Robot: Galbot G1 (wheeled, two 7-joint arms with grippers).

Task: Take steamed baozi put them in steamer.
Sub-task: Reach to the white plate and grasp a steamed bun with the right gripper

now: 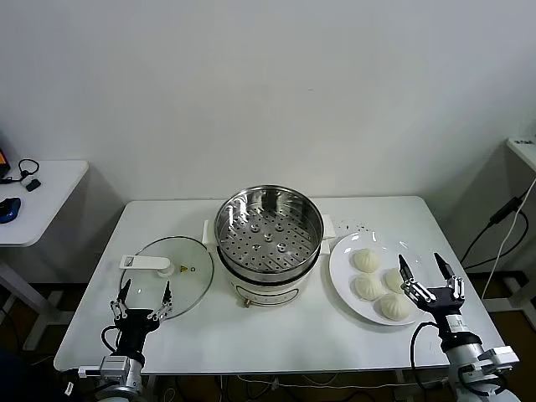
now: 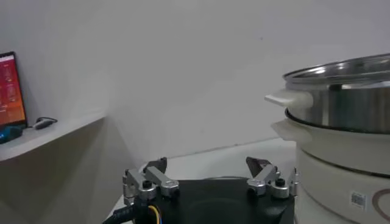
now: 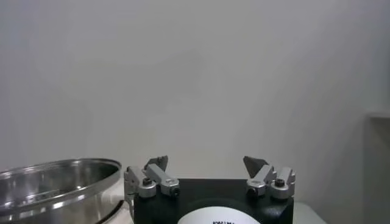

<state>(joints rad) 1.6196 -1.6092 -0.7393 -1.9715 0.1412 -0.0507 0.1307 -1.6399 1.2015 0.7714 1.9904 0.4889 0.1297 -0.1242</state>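
Several cream-white steamed baozi [image 1: 369, 285] lie on a white plate [image 1: 342, 273] at the table's right. The steamer [image 1: 268, 232], a shiny steel pot with a perforated tray on a cream base, stands mid-table with nothing on its tray; its rim shows in both wrist views [image 2: 341, 103] [image 3: 55, 182]. My right gripper [image 1: 430, 270] is open at the front right, over the plate's right edge beside the buns, holding nothing [image 3: 206, 162]. At the front left my left gripper [image 1: 143, 292] is also open and holds nothing [image 2: 207, 164], hovering at the near edge of the glass lid.
A round glass lid [image 1: 167, 276] with a white handle lies flat left of the steamer. A side desk [image 1: 33, 201] with small devices stands at the far left, and a cable [image 1: 502, 226] hangs at the right. The white table [image 1: 276, 343] has bare surface along its front.
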